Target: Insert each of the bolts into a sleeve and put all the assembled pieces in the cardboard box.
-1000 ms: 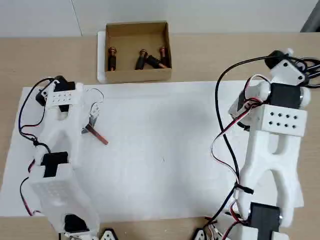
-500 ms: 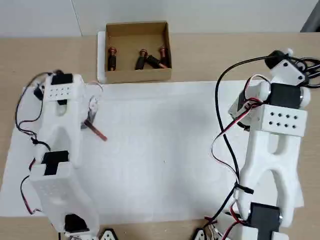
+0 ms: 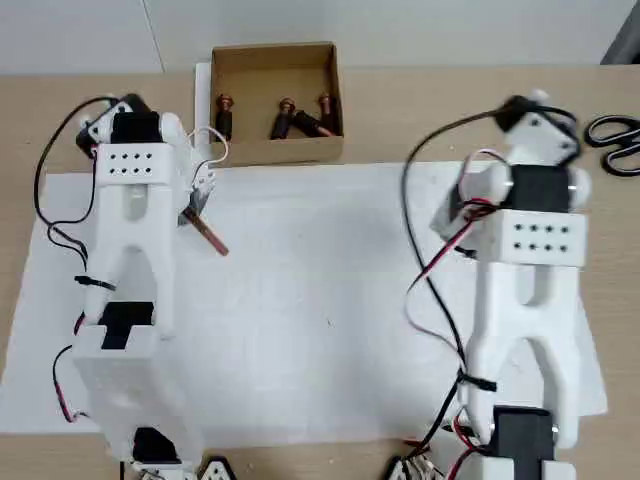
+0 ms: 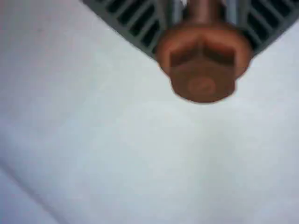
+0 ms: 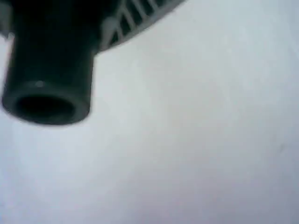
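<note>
Copper hex-head bolt (image 4: 203,70) is clamped in my left hand (image 3: 197,208), above the white sheet (image 3: 330,320). Black tubular sleeve (image 5: 46,79) is gripped in my right hand (image 5: 70,21), bore exposed, presumably for mating. Brown cardboard box (image 3: 275,152) holds three assembled pieces (image 3: 290,120), the left one apart from the rest.

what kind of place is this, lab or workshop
Probably a robotics lab bench: two white robot arms side by side at a wooden table, a white sheet as work mat, and a cardboard box holding bolt pieces.
</note>
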### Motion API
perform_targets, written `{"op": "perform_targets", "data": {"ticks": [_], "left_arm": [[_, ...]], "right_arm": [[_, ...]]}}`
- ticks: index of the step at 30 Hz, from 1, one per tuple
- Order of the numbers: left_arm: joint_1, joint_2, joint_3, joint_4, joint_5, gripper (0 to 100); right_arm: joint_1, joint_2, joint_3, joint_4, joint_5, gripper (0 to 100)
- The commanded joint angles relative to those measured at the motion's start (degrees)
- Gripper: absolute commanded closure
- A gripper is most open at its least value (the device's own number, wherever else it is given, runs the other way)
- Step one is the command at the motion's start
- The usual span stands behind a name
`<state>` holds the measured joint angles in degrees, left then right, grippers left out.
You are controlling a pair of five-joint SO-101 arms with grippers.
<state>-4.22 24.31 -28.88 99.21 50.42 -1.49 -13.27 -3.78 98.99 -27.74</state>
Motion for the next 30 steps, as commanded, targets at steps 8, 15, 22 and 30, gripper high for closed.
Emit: {"op": "perform_targets", "data": {"ticks": [8, 15, 22, 30], "left_arm": [[9.05, -19.34, -6.9, 1.23, -3.69, 99], [12.13, -26.29, -6.55, 1.23, -3.96, 99], [14.24, -35.96, -5.85, 1.32, -4.92, 99], [22.86, -52.22, 6.81, 1.23, -5.98, 99]], "right_arm": [[-4.44, -13.58, -3.34, 0.48, 6.33, 99.6], [-4.7, -18.59, -2.37, 0.48, 10.64, 99.6], [-10.33, -32.4, 8.44, 0.48, 14.24, 99.6], [-17.01, -45.58, 18.73, 0.31, 14.15, 99.6]]}}
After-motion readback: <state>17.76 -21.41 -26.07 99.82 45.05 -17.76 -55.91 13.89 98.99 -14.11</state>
